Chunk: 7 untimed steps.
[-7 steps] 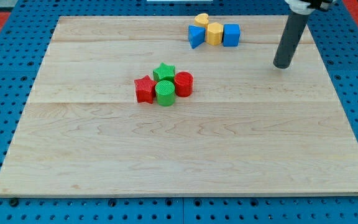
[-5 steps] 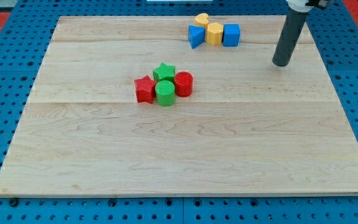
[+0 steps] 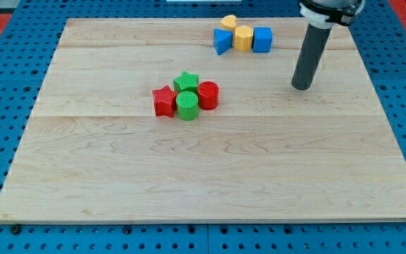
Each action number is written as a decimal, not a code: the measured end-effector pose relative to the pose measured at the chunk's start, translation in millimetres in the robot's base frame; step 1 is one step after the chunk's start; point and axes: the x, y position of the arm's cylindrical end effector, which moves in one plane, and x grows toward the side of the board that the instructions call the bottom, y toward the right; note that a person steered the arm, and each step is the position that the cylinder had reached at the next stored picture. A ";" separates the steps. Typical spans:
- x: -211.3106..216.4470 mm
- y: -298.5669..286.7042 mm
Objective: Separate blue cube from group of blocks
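Note:
A blue cube [image 3: 262, 39] sits at the right end of a tight group near the view's top. It touches a yellow hexagonal block [image 3: 243, 38]. A blue angular block [image 3: 222, 41] is at the group's left end. A flat yellow block [image 3: 229, 22] lies behind them. My tip [image 3: 301, 87] rests on the board to the right of and below the blue cube, well apart from it.
A second group lies left of the board's middle: a red star [image 3: 163, 101], a green star [image 3: 186, 81], a green cylinder [image 3: 187, 106] and a red cylinder [image 3: 208, 94]. The wooden board [image 3: 203, 169] sits on a blue pegboard.
My tip has moved left and toward the view's bottom, away from the board's right edge. No block has moved.

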 end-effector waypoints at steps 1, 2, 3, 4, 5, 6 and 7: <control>-19.7 -34.3; -26.7 -79.4; -28.3 -111.5; -34.4 -24.5; -93.0 48.8; -159.8 35.8; -153.9 -20.4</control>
